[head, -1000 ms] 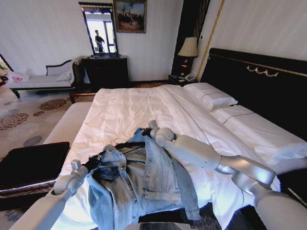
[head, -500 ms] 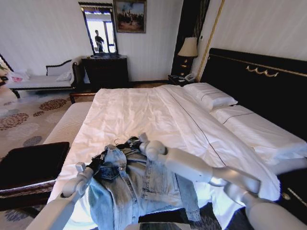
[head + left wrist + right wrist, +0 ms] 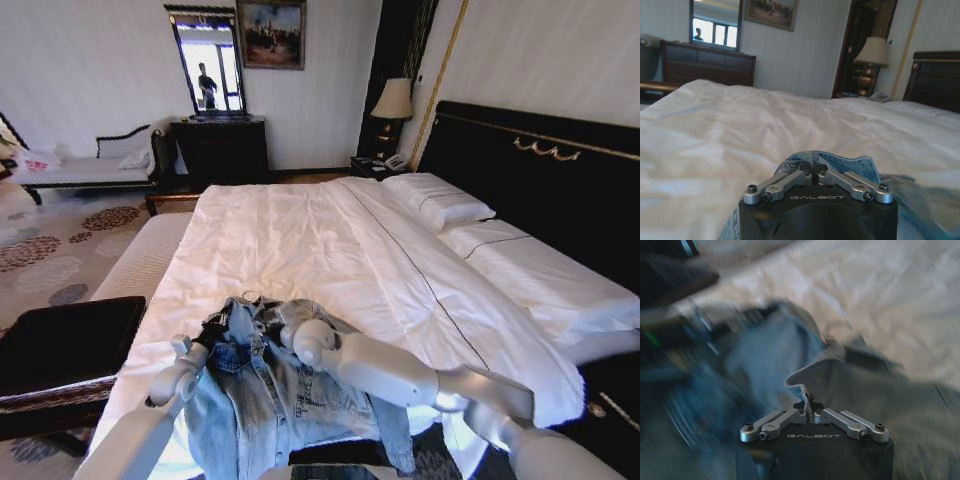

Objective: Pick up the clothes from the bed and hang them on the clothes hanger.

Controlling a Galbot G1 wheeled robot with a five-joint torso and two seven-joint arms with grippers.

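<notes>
The clothes, a light-blue denim jacket (image 3: 290, 400), lie bunched at the foot of the bed (image 3: 300, 230), hanging partly over its near edge. My left gripper (image 3: 213, 328) is shut on the denim at the collar; in the left wrist view its fingertips (image 3: 814, 169) pinch a blue fold (image 3: 850, 162). My right gripper (image 3: 283, 318) is close beside it, shut on a frayed jacket edge (image 3: 802, 390). A thin hook of the clothes hanger (image 3: 246, 297) pokes out above the collar; the rest of it is hidden in the denim.
A black bench (image 3: 60, 345) stands left of the bed's foot. White pillows (image 3: 435, 200) lie against the black headboard (image 3: 540, 170). A dark dresser (image 3: 220, 150) and a lamp (image 3: 392, 100) stand by the far wall.
The right gripper has drawn back toward me. The right gripper has closed in on the left one, and the collar area has bunched up, covering the hanger's black bar.
</notes>
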